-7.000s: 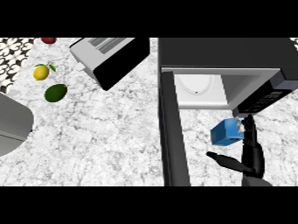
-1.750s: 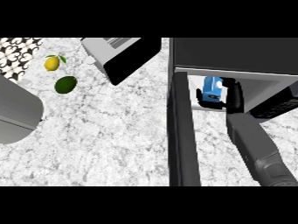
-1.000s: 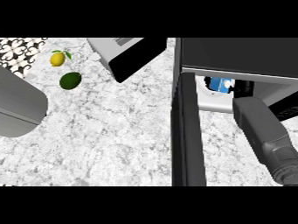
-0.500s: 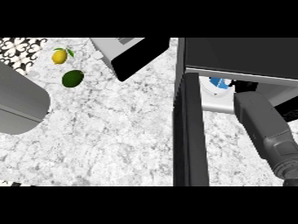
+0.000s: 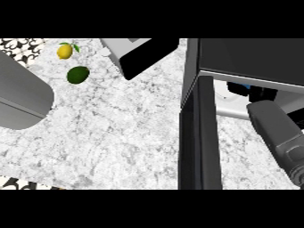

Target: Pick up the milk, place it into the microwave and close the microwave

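While inside microwave (image 5: 259, 60), right hand (image 5: 263, 93) w/ milk (image 5: 245, 86).

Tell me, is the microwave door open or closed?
Open. The microwave door swings out toward the view's lower edge, and the right arm reaches past it into the microwave.

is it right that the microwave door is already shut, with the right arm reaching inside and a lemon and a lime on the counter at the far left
Not quite. The head view shows the microwave door open, swung out edge-on. The rest holds: the right forearm reaches into the microwave, and the lemon and lime lie far left.
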